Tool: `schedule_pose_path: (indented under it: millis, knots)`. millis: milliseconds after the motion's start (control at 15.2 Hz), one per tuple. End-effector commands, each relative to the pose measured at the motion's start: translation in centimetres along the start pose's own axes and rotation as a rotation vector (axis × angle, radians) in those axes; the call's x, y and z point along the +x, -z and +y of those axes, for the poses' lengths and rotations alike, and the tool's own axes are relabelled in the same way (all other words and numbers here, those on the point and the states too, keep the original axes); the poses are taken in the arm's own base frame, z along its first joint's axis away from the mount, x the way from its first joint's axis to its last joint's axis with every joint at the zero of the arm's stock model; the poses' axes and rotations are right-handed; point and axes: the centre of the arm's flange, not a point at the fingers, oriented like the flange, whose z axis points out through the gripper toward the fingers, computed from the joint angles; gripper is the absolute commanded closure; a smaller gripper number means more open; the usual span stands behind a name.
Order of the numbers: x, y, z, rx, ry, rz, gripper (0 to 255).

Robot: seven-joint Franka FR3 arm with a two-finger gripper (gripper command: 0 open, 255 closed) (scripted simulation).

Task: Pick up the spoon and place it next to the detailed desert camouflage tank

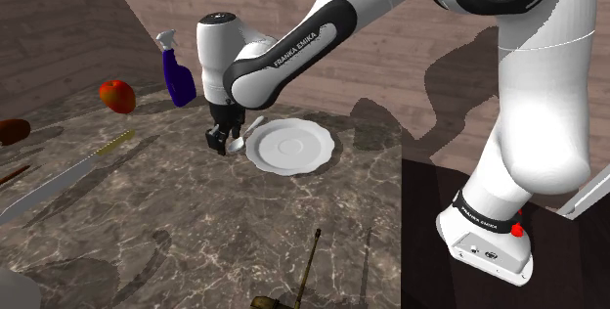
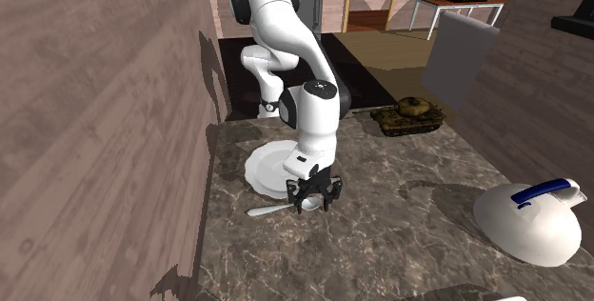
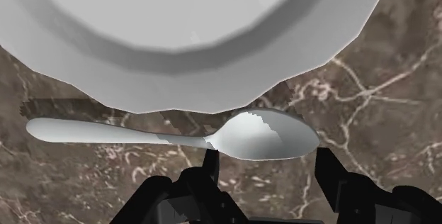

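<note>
While the spoon point(image 3: 255, 136) is lying on the table point(image 3: 368, 95) just beside the white plate point(image 3: 191, 38), the jaws are standing open astride its bowl, probably needing a lower, centred close.

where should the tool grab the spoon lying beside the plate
Probably the bowl of the spoon, from straight above. It lies flat on the counter, and its handle runs tight along the rim of the plate, leaving little finger room there. The tool hangs open by the bowl.
</note>
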Motion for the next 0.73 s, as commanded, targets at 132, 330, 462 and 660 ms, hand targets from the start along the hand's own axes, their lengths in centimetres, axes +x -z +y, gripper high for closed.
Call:
schedule_pose_path:
  millis: [132, 330, 462, 660]
  knots:
    - [0.1, 0.5, 0.0, 0.000, 0.000, 0.000, 255]
    - [0.3, 2.1, 0.1, 0.000, 0.000, 0.000, 255]
    - [0.5, 3.1, 0.1, 0.000, 0.000, 0.000, 255]
    - [0.7, 4.7, 0.2, 0.000, 0.000, 0.000, 255]
